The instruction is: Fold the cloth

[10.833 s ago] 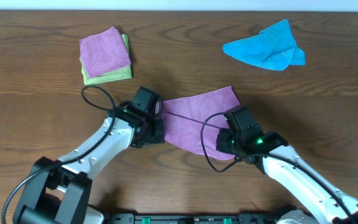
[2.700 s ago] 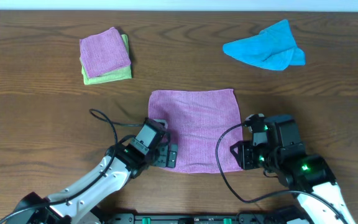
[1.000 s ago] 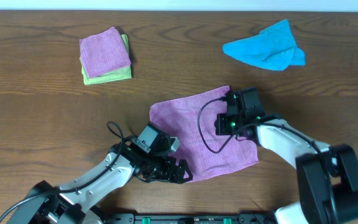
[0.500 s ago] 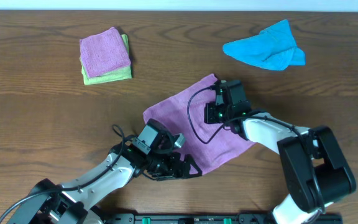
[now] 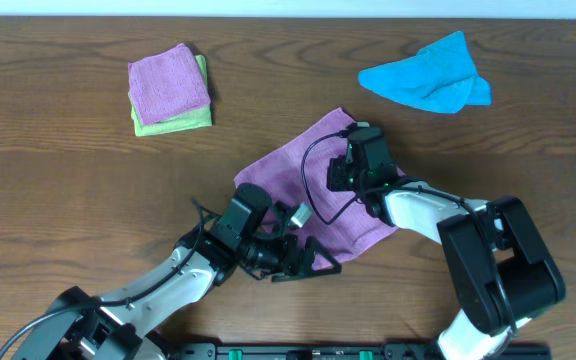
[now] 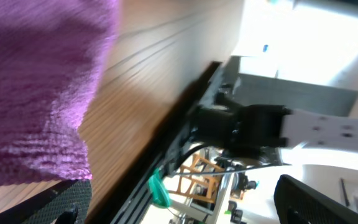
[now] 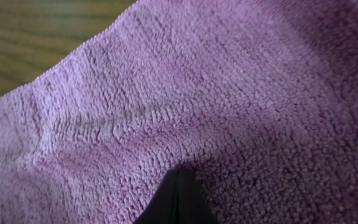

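Observation:
The purple cloth (image 5: 290, 172) lies flat on the wooden table, turned like a diamond. My right gripper (image 5: 340, 175) rests on its middle. In the right wrist view the cloth (image 7: 197, 93) fills the frame, and the right gripper (image 7: 178, 196) is shut with its dark tips pressed on the pile and no fold pinched between them. My left gripper (image 5: 308, 262) hovers open at the cloth's near corner. In the left wrist view the cloth (image 6: 30, 93) hangs at the upper left, its corner just above one of the fingers (image 6: 67, 200), and the left gripper (image 6: 185, 208) holds nothing.
A folded purple cloth on a green one (image 5: 170, 88) sits at the back left. A crumpled blue cloth (image 5: 428, 78) lies at the back right. The table's front edge (image 6: 185, 124) and the frame below it are close to the left gripper.
The right gripper has slid toward the back left and the cloth has turned and shifted with it. The left gripper has moved right along the near edge, still open.

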Controlling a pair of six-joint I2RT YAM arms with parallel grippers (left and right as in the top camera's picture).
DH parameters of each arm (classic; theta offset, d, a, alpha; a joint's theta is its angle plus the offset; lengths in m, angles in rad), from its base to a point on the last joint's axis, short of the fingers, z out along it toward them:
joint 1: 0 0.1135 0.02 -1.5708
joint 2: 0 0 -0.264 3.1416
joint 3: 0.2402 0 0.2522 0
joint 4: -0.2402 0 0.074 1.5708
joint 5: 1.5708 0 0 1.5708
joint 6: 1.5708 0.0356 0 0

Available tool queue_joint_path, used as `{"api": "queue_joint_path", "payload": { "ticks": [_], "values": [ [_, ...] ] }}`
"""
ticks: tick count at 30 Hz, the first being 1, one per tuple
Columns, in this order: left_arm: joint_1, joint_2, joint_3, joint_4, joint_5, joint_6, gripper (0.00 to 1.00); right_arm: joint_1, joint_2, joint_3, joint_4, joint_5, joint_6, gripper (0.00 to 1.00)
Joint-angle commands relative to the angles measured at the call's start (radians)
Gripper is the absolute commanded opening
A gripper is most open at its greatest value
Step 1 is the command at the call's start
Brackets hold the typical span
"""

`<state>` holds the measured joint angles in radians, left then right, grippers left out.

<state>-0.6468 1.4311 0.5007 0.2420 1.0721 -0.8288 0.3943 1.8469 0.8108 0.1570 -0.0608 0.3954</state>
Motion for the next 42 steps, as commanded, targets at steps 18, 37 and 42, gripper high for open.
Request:
{"api": "queue_joint_path", "payload": {
  "ticks": [18,37,42],
  "values": [
    [-0.002,0.005,0.003,0.200,0.109,-0.084,0.95,0.000,0.085,-0.020,0.008,0.071,0.019,0.04],
    [0.142,0.005,0.012,-0.105,-0.294,0.203,0.96,-0.004,0.083,-0.019,-0.030,0.019,0.015,0.02],
    [0.202,0.005,0.053,-0.112,-0.366,0.201,0.95,-0.004,0.083,-0.019,-0.054,0.019,0.014,0.02]
  ]
}}
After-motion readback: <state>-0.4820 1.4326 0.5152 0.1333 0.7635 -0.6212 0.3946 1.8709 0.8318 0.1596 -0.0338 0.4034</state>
